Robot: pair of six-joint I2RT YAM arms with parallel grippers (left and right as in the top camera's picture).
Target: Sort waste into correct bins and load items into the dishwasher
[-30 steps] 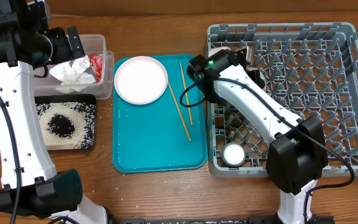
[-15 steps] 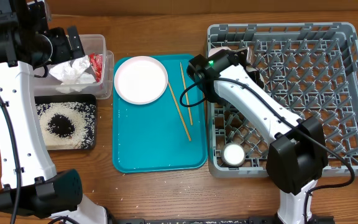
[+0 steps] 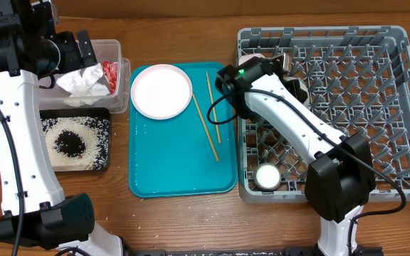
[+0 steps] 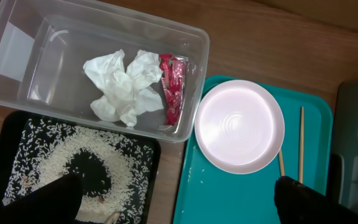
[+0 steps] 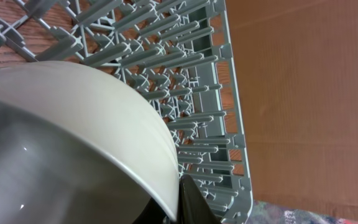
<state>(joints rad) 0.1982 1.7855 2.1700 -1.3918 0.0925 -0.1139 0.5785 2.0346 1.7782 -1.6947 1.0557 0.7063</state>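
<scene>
The crumpled white napkin (image 4: 124,86) and the red scrap (image 4: 173,88) lie in the clear tub (image 4: 23,50). Rice lies scattered in the black tray (image 3: 107,146). My left gripper (image 4: 176,202) is open and empty, high above the tub (image 3: 109,48) and the trays. The pink plate (image 3: 161,90) and two chopsticks (image 3: 206,124) lie on the teal tray (image 3: 176,167). My right gripper (image 5: 179,199) is shut on the rim of the grey-green bowl (image 5: 73,143) at the grey rack's (image 3: 376,107) back-left part. The white cup (image 3: 267,176) stands in the rack.
The rack's upright pegs (image 5: 185,81) stand close around the held bowl. A pink shape (image 3: 256,58), partly hidden by my right arm, sits in the rack's back-left corner. Bare wood table (image 3: 191,220) runs along the front.
</scene>
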